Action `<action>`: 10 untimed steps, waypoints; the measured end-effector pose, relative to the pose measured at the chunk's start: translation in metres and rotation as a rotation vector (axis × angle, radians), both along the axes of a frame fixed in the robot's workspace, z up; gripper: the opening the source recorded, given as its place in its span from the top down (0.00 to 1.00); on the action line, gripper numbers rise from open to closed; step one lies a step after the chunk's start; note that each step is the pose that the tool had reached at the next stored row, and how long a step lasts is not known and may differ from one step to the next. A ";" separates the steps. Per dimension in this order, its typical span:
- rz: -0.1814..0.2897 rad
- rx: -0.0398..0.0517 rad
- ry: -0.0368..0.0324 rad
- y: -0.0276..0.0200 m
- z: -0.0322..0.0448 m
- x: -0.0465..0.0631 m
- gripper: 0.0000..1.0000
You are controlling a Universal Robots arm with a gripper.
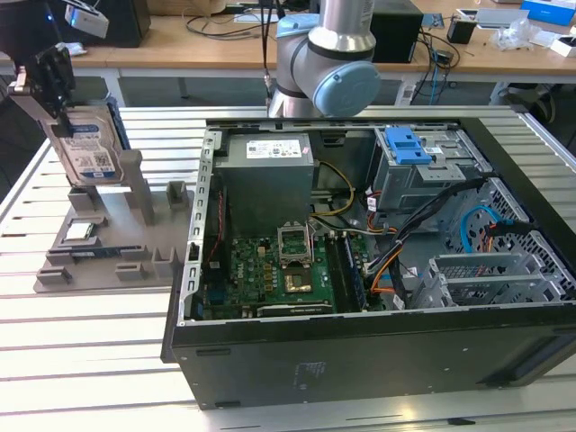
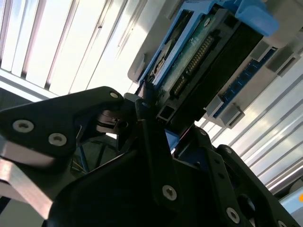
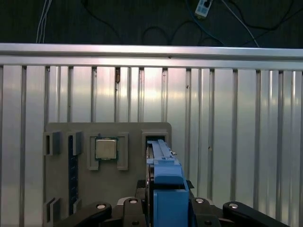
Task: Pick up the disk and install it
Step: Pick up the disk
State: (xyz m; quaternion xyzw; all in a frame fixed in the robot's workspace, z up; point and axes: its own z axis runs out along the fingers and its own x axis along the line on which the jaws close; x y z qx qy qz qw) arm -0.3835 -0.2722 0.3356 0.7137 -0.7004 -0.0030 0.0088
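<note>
On the exterior view's left of the open computer case (image 1: 360, 360), the pincer (image 1: 51, 85) is closed on the top edge of the disk (image 1: 87, 144). It holds the disk upright, with its blue-and-white label facing the camera. The disk's lower end sits level with the posts of a grey fixture plate (image 1: 90, 256), which lies on the slatted metal desk (image 1: 90, 360) just beside the case. Whether that end is clear of its slot cannot be told.

In the first wrist view the disk (image 3: 165, 189) shows edge-on, its blue bracket between the black fingers (image 3: 208, 213). A processor chip (image 3: 106, 148) rests in a pocket of the plate near it. In the second wrist view the disk (image 2: 199, 61) turns its bare underside and connector pins toward the lens.

The arm (image 1: 328, 63) rises behind the case. Inside, from the exterior view's left to its right, are a grey box with a white sticker (image 1: 267, 180), a green circuit board (image 1: 270, 270) below it, and a metal drive cage with a blue handle (image 1: 423, 171).

The disk looks rigid and dense, probably heavy for its size, with smooth metal faces that could slip. The exposed board and pins appear fragile, and the plastic bracket may flex. The soundest hold is likely across the two broad faces near one short end, well away from the connector.
</note>
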 end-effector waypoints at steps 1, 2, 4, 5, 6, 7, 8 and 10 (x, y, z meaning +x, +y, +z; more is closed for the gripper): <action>0.000 0.0000 -0.0001 0.0000 0.0020 0.000 0.63; 0.000 0.0000 0.0000 0.0001 0.0043 0.000 0.63; 0.000 0.0001 0.0000 0.0003 0.0109 0.000 0.63; 0.000 0.0000 0.0000 0.0004 0.0130 0.000 0.63; 0.000 0.0000 0.0000 0.0005 0.0155 0.000 0.63; 0.000 0.0000 0.0000 0.0006 0.0177 0.000 0.63; 0.000 0.0000 0.0000 0.0007 0.0199 0.000 0.63; 0.000 0.0001 -0.0001 0.0010 0.0230 0.000 0.63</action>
